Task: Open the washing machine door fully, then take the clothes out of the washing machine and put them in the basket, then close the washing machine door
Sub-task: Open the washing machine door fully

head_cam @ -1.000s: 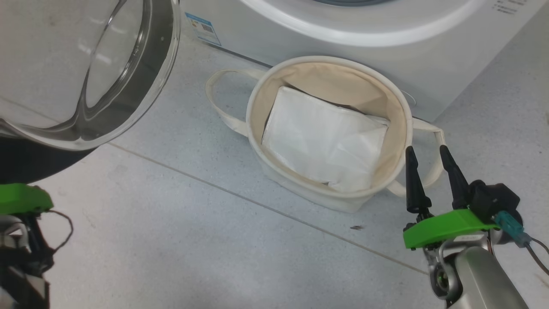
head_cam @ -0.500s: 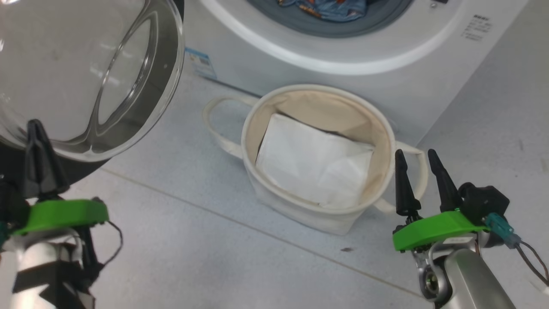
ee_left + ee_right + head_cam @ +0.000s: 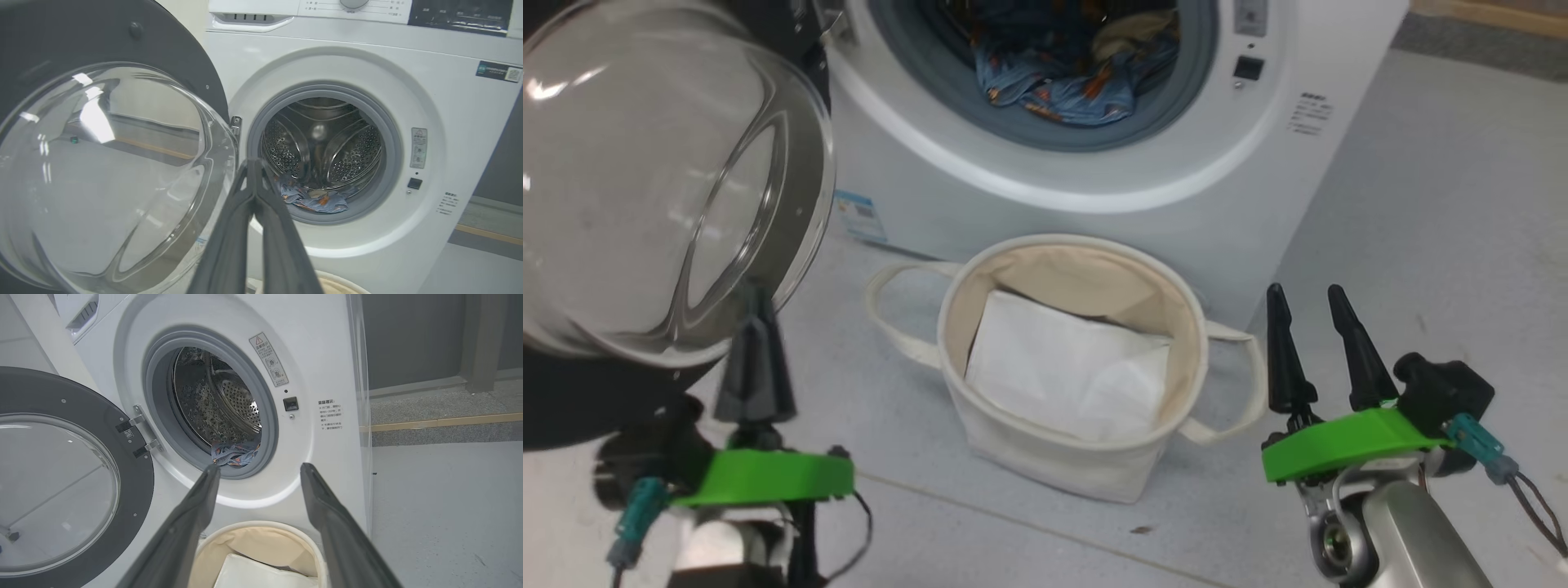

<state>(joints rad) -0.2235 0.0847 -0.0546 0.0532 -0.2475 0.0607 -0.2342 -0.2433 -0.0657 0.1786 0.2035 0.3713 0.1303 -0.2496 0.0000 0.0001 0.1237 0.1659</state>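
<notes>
Clothes lie low behind the gasket: best dip the wide-spread right jaws over its lip onto a thick fold; left jaws are pressed together.

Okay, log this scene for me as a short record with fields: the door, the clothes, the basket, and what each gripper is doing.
door: swung open, on the robot's left
clothes: blue printed, lying in the drum of the washing machine
basket: on the floor before the machine, holding a white sheet, no clothes
left gripper: shut, empty, by the door's glass; contact unclear
right gripper: open, empty, beside the basket's right handle
</notes>
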